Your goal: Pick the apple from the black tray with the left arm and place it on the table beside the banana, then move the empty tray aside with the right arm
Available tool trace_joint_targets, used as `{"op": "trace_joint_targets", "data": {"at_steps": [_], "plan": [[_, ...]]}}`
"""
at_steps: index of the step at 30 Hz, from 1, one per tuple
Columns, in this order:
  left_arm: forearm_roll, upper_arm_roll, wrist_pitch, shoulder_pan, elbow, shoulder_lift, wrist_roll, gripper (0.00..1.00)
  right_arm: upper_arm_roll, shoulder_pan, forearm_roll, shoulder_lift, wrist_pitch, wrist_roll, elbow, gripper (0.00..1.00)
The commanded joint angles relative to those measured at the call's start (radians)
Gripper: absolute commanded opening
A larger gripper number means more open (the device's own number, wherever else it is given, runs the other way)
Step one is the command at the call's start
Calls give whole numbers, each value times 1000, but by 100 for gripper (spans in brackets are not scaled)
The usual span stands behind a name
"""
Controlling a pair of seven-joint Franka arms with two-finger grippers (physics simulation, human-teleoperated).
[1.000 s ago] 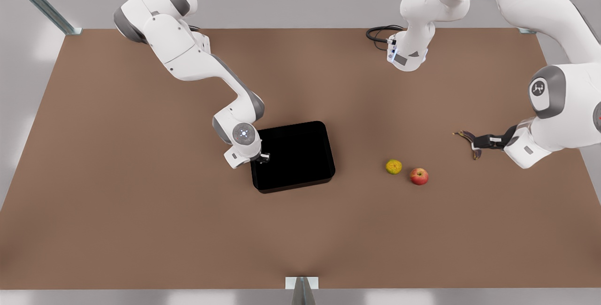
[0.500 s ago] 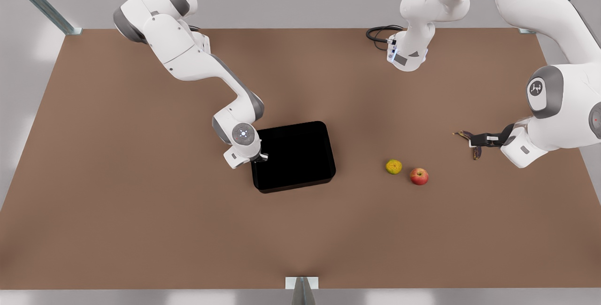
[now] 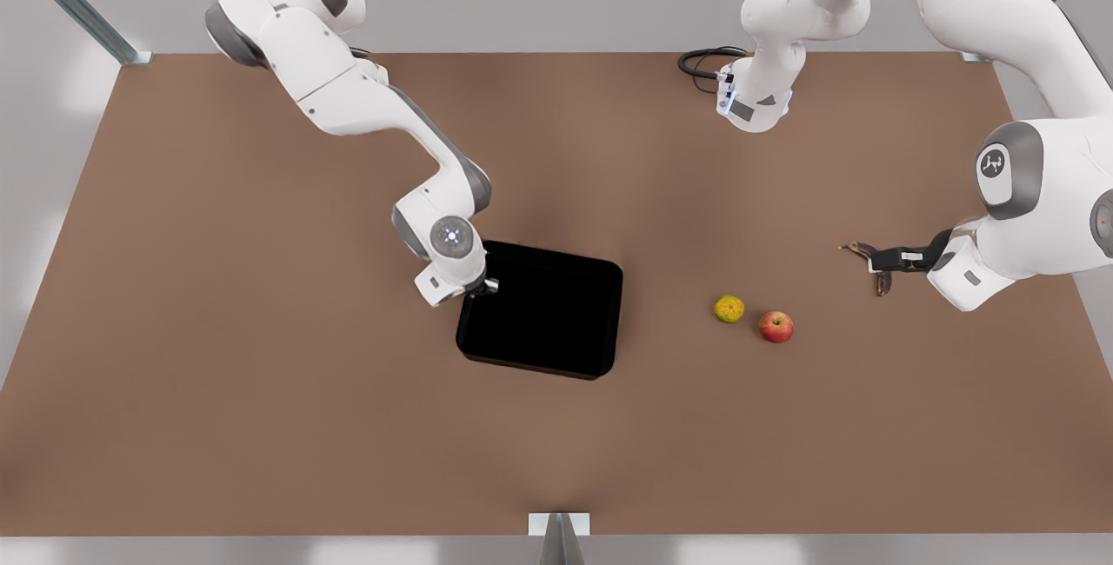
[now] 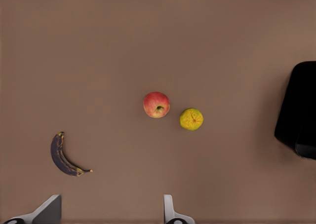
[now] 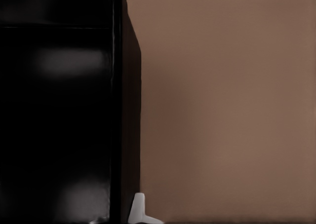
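Now the right end effector (image 3: 489, 287) appears to pinch the rim of the glossy, empty tray (image 3: 543, 313), whose body stretches away from it toward the apple (image 3: 776, 326). The red apple sits on the bench (image 3: 261, 417), between the tray and the waiting left end effector (image 3: 876, 259), fingers spread, over the banana (image 4: 63, 157).

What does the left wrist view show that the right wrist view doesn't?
Left wrist view: the apple, a yellow-green fruit beside it, the banana, and the open left gripper, waiting above the table. Right wrist view: the right gripper shut on the tray's rim. Both: the tray and the table.
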State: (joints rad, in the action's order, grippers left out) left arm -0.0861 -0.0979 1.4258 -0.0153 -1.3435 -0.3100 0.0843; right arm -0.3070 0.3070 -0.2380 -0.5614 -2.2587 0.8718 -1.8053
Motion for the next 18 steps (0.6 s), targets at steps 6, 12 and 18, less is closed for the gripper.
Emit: {"op": "trace_joint_targets", "data": {"at_steps": [6, 12, 18], "plan": [[-21, 20, 10, -31, 40, 2, -63, 100, -15, 0, 32, 49, 94, 6, 4, 20], [-6, 23, 186, -63, 67, -77, -77, 100, -17, -2, 72, 115, 177, -4, 11, 18], [-15, 26, 194, -95, 67, -87, -69, 100, -12, -34, 134, 196, 272, -83, 26, 18]]}}
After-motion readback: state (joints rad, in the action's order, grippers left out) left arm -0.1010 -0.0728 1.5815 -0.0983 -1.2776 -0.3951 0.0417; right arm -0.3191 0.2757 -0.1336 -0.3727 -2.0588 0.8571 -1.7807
